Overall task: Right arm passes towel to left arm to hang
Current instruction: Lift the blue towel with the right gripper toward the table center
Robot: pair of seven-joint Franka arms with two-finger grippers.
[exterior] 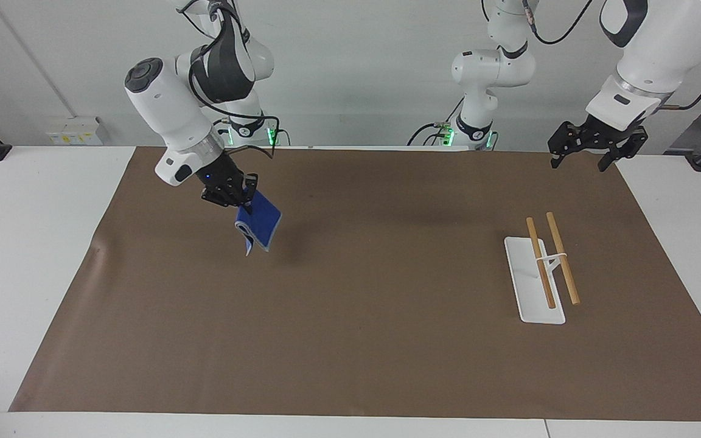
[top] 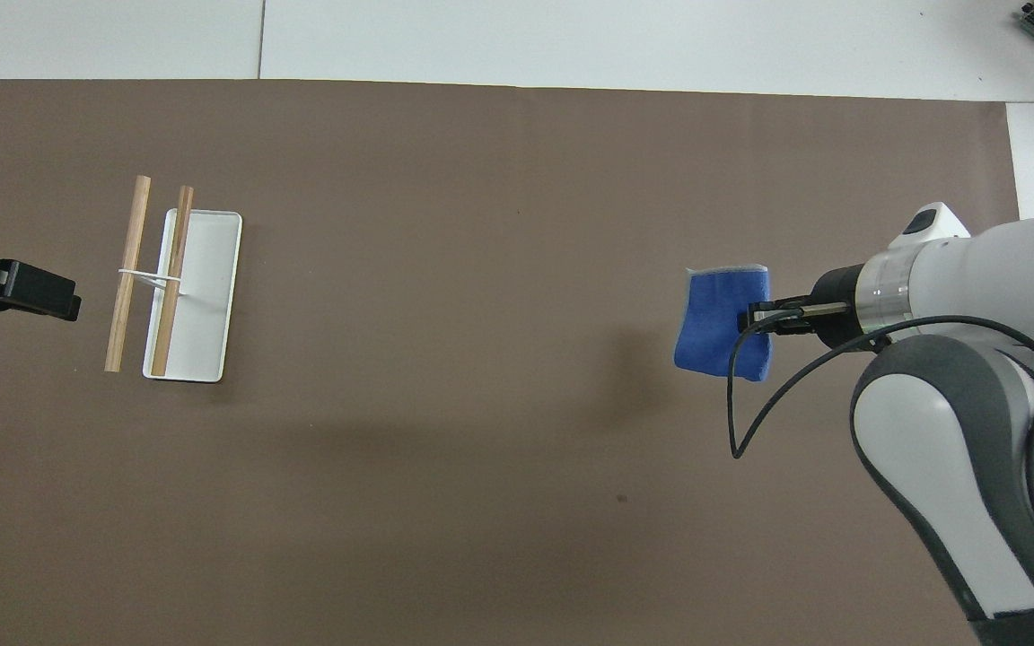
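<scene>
Right gripper (exterior: pixel 233 196): raised over the brown mat (exterior: pixel 362 340), clamped on the towel (exterior: pixel 259 226). Left gripper (exterior: pixel 588 148): waiting above the mat's edge, fingers spread.

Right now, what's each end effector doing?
Right end effector: closed on the towel, raised over the brown mat.
Left end effector: open, empty, waiting above the mat's corner.

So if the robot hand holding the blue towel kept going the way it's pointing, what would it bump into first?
The right gripper points slantwise down with the towel hanging ahead, so the towel would probably touch the brown mat first. Nothing else seems to be in the way.
</scene>
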